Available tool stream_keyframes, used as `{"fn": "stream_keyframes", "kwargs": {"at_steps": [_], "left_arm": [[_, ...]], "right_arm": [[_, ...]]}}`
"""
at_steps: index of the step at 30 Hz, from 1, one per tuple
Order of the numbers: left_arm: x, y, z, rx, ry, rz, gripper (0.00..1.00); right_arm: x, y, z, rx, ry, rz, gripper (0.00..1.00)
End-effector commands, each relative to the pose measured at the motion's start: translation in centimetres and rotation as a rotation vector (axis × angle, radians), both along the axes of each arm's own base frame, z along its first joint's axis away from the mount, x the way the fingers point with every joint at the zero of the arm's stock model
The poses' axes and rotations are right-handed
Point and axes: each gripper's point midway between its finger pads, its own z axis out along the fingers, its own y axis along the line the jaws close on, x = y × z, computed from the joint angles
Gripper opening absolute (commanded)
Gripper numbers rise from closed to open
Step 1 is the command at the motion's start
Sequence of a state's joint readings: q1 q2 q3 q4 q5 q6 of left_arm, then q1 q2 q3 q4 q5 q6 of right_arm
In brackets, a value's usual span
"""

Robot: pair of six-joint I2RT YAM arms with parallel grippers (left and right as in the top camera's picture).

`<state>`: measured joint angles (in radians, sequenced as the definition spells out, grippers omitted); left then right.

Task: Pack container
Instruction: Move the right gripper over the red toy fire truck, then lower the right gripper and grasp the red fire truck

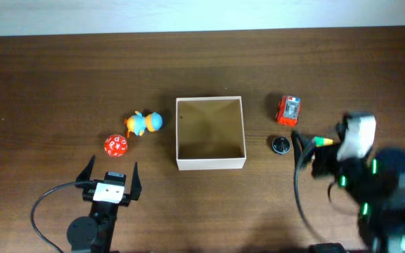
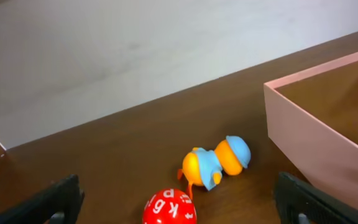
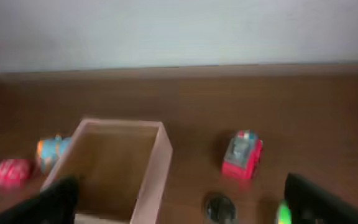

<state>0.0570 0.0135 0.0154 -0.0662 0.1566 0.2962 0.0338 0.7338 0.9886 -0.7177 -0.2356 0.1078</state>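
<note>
One container (image 1: 211, 163), square and white-walled with a tan inside, is seen at the middle of the dark wooden table (image 1: 48, 77), open side up. Five small things are counted beside it. To its left lie one orange-and-blue toy figure (image 1: 143, 123) and one red lettered die (image 1: 116, 145). To its right lie one red toy car (image 1: 288, 109), one small black disc (image 1: 280, 145) and one partly hidden green-and-yellow thing. A strip of bare wood is left between each and the nearest container wall. Two grippers are seen. The left gripper (image 1: 111, 169), near the die, is spread wide with nothing held. The right gripper (image 3: 182, 186), near the disc and blurred from overhead, is likewise spread wide with nothing held.
</note>
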Motion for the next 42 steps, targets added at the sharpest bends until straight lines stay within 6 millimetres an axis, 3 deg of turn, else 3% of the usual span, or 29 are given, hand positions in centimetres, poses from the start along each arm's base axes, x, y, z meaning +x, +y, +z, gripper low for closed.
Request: {"fn": "stream_keyframes", "kwargs": {"at_steps": [1, 4, 8, 12, 15, 19, 27, 33, 42], "left_arm": [[0.0, -0.1, -0.2, 0.012, -0.002, -0.002, 0.99], [0.0, -0.1, -0.2, 0.012, -0.002, -0.002, 0.99], [0.0, -0.1, -0.2, 0.012, -0.002, -0.002, 0.99], [0.0, -0.1, -0.2, 0.012, -0.002, -0.002, 0.99], [0.0, -0.1, -0.2, 0.012, -0.002, -0.002, 0.99], [0.0, -0.1, -0.2, 0.012, -0.002, -0.001, 0.99], [0.0, -0.1, -0.2, 0.012, -0.002, -0.002, 0.99], [0.0, -0.1, -0.2, 0.012, -0.002, -0.002, 0.99], [0.0, -0.1, -0.2, 0.012, -0.002, -0.002, 0.99]], "right_arm": [[3.8, 1.3, 1.6, 0.032, 0.153, 0.052, 0.99], [7.2, 2.2, 2.0, 0.062, 0.244, 0.089, 0.99], [11.2, 3.5, -0.5, 0.106, 0.364, 0.144, 0.99], [14.6, 3.3, -4.6, 0.101, 0.447, 0.124, 0.99], [16.1, 0.6, -9.1, 0.095, 0.579, -0.076, 0.99], [16.6, -1.3, -13.4, 0.054, 0.693, -0.212, 0.99], [16.8, -5.0, -17.1, -0.022, 0.768, -0.467, 0.99], [16.9, -4.9, -19.6, -0.034, 0.822, -0.469, 0.99], [16.8, -4.8, -25.0, -0.064, 0.939, -0.458, 0.99]]}}
